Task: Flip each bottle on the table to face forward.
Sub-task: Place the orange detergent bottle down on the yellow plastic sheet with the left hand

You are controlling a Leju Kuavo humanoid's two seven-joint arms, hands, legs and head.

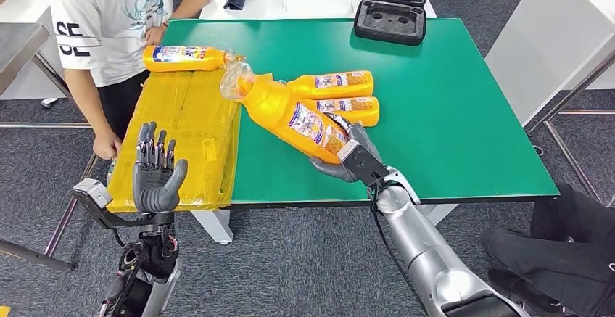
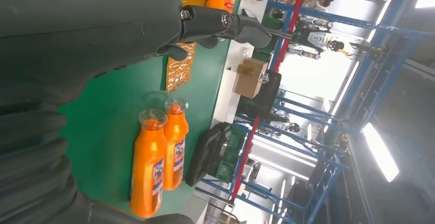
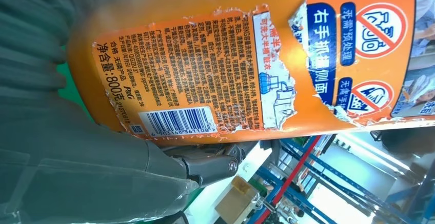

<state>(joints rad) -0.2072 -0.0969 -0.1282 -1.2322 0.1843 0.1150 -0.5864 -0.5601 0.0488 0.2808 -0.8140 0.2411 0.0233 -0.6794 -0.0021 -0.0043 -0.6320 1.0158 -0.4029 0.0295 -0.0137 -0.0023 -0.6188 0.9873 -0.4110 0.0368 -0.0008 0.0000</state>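
My right hand [image 1: 347, 154] grips the base of an orange bottle [image 1: 286, 114] and holds it tilted above the green table [image 1: 464, 114], clear cap toward the far left. Its torn back label with a barcode [image 3: 177, 120] faces the right wrist camera. Two more orange bottles [image 1: 332, 84] [image 1: 349, 108] lie side by side on the table behind it, also seen as a pair of bottles [image 2: 156, 162] from the left wrist. A fourth bottle [image 1: 185, 57] lies at the far left by a person. My left hand [image 1: 155, 168] is raised, fingers spread, holding nothing, in front of the yellow pad [image 1: 185, 125].
A person in a white shirt [image 1: 116, 12] stands at the table's far left corner, one hand near the fourth bottle. A black open case [image 1: 391, 9] sits at the table's far edge. A white cabinet [image 1: 551, 34] stands to the right.
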